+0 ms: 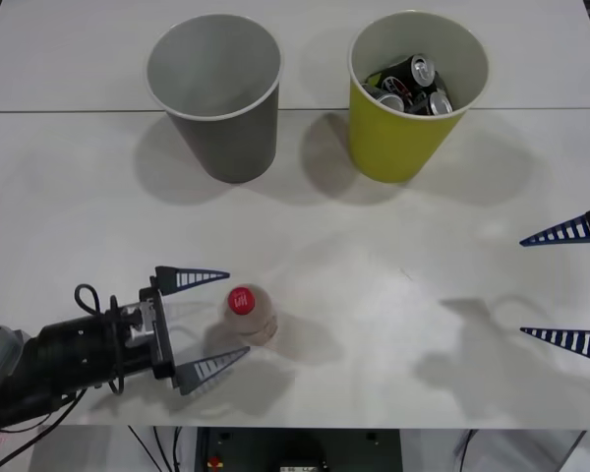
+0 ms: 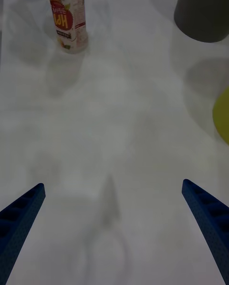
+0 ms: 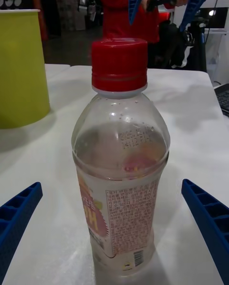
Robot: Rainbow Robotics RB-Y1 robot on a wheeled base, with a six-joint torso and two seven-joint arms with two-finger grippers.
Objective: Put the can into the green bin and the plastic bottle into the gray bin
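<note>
A white bench (image 1: 374,295) carries everything in the front view: the gray bin (image 1: 216,93) stands at the far side with the green bin (image 1: 413,98) beside it to the right, cans (image 1: 413,84) lying inside the green one. Near the front edge the plastic bottle (image 1: 248,315) stands upright (red cap up), just at the tips of the left gripper (image 1: 208,323), whose jaws are spread wide on either side of it without touching. The right gripper (image 1: 570,285) hangs at the right edge, jaws likewise spread, well apart from the bottle. In the right wrist view the bottle (image 2: 67,20) stands far off, well apart from the gray bin. In the left wrist view the bottle (image 3: 119,161) stands between the blue fingers (image 3: 210,218).
</note>
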